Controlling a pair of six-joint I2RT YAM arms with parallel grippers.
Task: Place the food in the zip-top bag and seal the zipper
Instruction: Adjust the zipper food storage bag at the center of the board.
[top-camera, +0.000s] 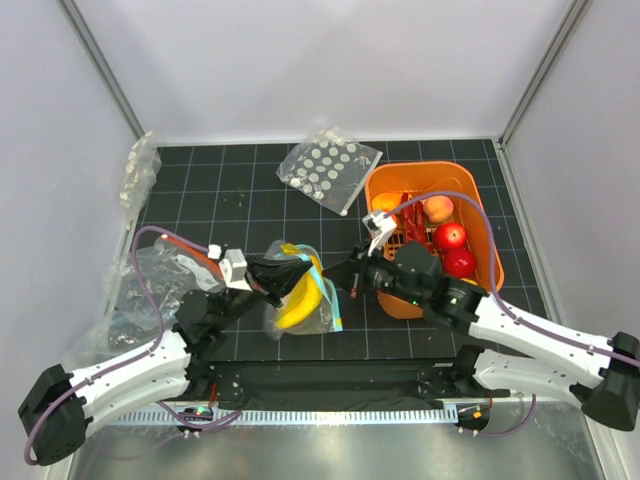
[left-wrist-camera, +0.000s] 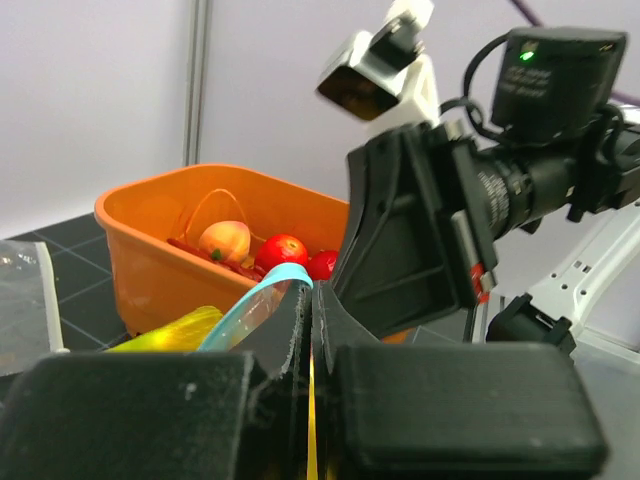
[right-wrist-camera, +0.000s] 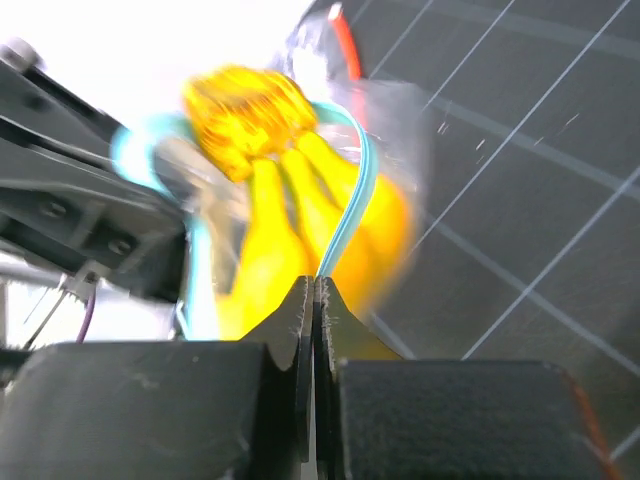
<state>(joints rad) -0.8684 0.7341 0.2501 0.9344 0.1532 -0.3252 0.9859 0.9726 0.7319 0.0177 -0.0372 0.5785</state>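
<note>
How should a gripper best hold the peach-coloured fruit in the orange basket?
Probably grip the peach-coloured fruit across its round middle, from above: the walls of the orange basket close off the sides, and red apples lie close beside it.

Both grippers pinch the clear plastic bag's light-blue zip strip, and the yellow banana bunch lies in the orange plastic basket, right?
No: the yellow banana bunch lies inside the clear plastic bag, not the orange plastic basket, per the top view. Left gripper and right gripper pinch the light-blue zip strip.
</note>
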